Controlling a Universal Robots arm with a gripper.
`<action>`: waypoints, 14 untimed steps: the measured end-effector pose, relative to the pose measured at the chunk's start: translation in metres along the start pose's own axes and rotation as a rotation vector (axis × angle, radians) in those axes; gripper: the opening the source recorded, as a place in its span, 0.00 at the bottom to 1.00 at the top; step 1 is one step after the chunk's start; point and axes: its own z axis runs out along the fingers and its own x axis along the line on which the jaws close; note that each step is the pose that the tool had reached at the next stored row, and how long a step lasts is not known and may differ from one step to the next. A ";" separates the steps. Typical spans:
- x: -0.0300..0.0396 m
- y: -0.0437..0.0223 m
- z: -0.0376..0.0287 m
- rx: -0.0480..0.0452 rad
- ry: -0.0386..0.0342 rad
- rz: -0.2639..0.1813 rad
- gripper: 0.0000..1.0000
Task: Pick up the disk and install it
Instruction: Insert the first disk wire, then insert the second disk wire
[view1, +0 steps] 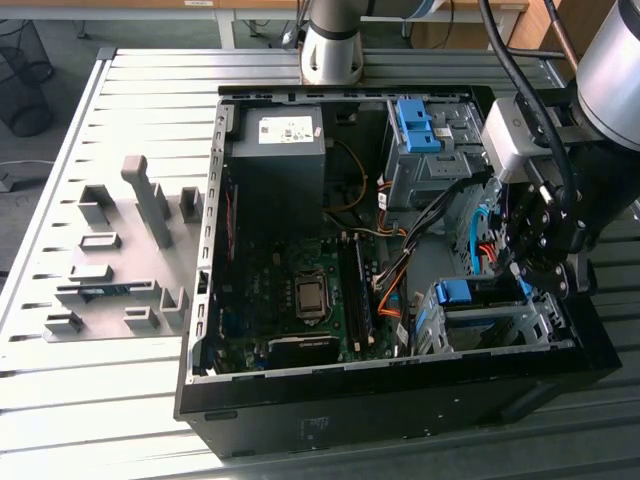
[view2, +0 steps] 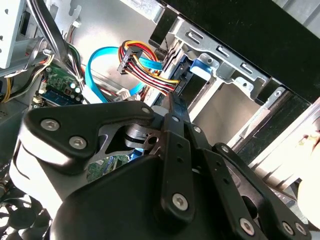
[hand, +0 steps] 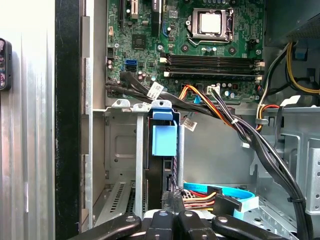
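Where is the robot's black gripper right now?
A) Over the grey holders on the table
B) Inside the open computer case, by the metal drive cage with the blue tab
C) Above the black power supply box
B: the exterior view shows the gripper beside the metal drive cage with its blue tab.

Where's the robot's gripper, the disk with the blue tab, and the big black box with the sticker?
gripper (view1: 548, 262), exterior view, dark linkage.
disk (hand: 164, 140), first wrist view, blue tab.
black box (view1: 275, 165), exterior view, bare top below sticker.
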 end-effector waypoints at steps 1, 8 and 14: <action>0.0000 0.0000 0.0000 0.0000 0.0000 0.000 0.11; 0.0000 0.0000 0.0000 0.0000 0.0000 0.000 0.11; 0.0001 0.0197 0.0002 0.0000 0.0000 0.000 0.11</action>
